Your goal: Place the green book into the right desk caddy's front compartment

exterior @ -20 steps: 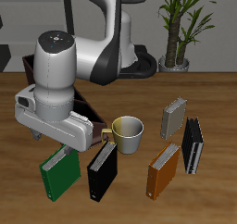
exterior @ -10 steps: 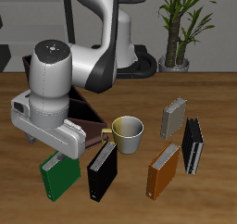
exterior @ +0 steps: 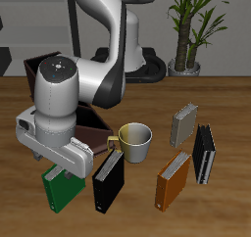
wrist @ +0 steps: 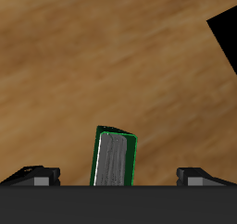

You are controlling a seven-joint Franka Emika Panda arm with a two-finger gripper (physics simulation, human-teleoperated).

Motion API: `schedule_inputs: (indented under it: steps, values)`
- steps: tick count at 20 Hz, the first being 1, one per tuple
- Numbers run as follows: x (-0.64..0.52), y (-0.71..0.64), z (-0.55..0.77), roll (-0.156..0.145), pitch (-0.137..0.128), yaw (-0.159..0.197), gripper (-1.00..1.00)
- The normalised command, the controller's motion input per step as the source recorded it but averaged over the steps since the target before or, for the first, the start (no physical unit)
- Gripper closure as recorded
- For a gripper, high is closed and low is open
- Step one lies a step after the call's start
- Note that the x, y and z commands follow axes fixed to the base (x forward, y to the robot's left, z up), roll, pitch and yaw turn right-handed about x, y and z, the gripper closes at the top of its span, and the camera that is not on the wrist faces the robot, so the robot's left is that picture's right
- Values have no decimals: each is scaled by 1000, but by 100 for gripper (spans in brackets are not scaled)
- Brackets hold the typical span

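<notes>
Progress: early stage, by my judgement; the green book has not been grasped and sits on the wooden table, outside any caddy.
Gripper: the gripper hangs directly above the book, plainly visible in the exterior view.
Fingers: spread wide; the wrist view shows one fingertip on each side, with open space between them and nothing held.
Book and fingers: the book's white page edges face up at the camera, centred in the gap between the two fingers, touching neither. It appears below the fingertips, so the hand seems to need more descent.
Caddy: the right desk caddy is a dark-brown open box farther back than the fingers, largely hidden by the arm; its front compartment cannot be made out.
Neighbours: a black book stands just beside the green one, near one finger's path. A yellowish mug and an orange-brown book are well apart from the fingers.
Remaining: lowering, closing on the book, lifting, carrying it to the caddy and dropping it in the front compartment all appear undone.
</notes>
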Motion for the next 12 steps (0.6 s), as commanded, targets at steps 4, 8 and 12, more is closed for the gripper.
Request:
schedule_inputs:
  steps: [4, 8, 12]
  values:
    - [70, 56, -383, 14, 54, -2, -100]
    - [65, 76, -356, 29, 48, -16, -100]
    - [42, 2, -317, -12, 55, -8, 100]
